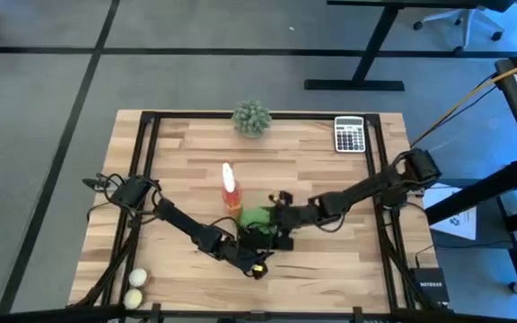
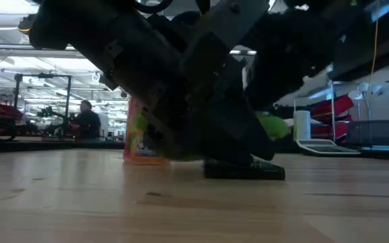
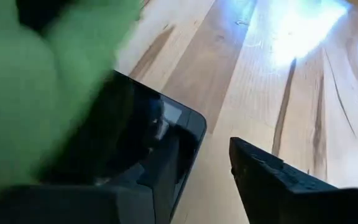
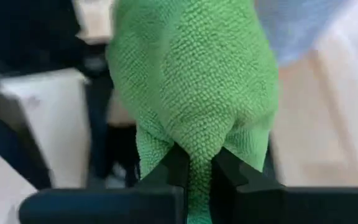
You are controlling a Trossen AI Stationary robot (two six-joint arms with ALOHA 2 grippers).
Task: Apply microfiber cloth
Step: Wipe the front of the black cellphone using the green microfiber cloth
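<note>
The wooden worktop fills the middle of the high view, and both dark arms reach in to meet near its front centre. The right arm comes from the right edge; its right pincer is clenched on the microfiber cloth, a pinch of the bright green fabric squeezed between the two fingers and the rest bunched up just beyond the fingertips. In the high view the cloth sits at the meeting point of the two arms, just beside the base of the spray bottle and over a flat black device that lies on the worktop. The left arm comes from the left edge; its left pincer is at the same spot, just in front of the cloth, with its fingers spread apart: one rests on the black device, the other finger stands clear of it over bare wood.

There are no containers holding anything. One orange spray bottle stands upright near the centre. At the far edge sits one fuzzy plant ball and, towards the right corner, one calculator. Two pale balls lie together at the front left corner. One green cloth in all.
</note>
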